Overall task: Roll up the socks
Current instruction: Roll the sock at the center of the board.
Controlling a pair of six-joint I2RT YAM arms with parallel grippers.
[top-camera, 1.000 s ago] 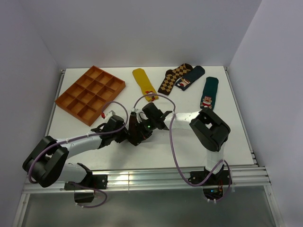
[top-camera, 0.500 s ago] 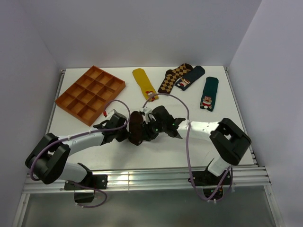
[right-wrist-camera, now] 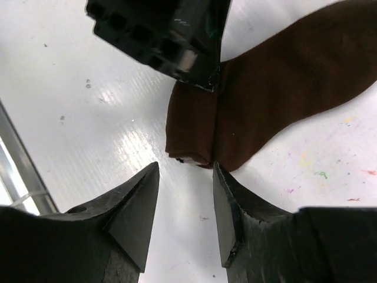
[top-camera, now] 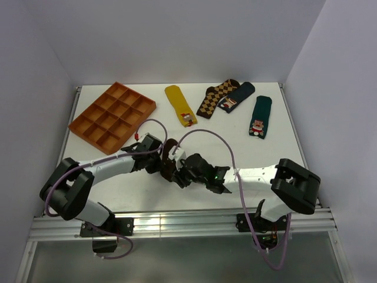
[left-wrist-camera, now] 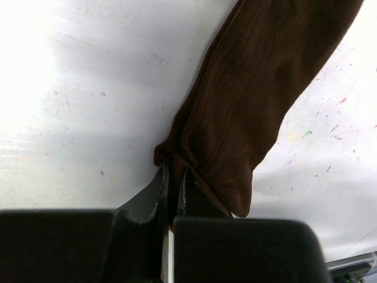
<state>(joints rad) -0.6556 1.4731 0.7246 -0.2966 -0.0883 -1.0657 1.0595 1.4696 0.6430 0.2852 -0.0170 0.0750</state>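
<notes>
The dark brown sock (top-camera: 168, 168) lies on the white table between my two grippers, its near end folded over into a short thick fold (right-wrist-camera: 191, 138). My left gripper (left-wrist-camera: 174, 171) is shut on the sock's edge (left-wrist-camera: 253, 100), pinching a fold of fabric between its fingertips. In the top view the left gripper (top-camera: 160, 160) sits at the sock's left side. My right gripper (right-wrist-camera: 185, 171) stands open just short of the folded end, with only bare table between its fingers. From above, the right gripper (top-camera: 179, 172) is at the sock's right. The cuff does not show.
An orange compartment tray (top-camera: 112, 118) stands at the back left. Along the back lie a mustard yellow sock (top-camera: 179, 105), a brown-and-tan diamond sock (top-camera: 215, 97), a navy sock (top-camera: 237, 95) and a green sock (top-camera: 260, 116). Cables arc over both arms.
My left gripper has shut on the sock's edge. My right gripper has opened, let go of the sock and lifted a little.
</notes>
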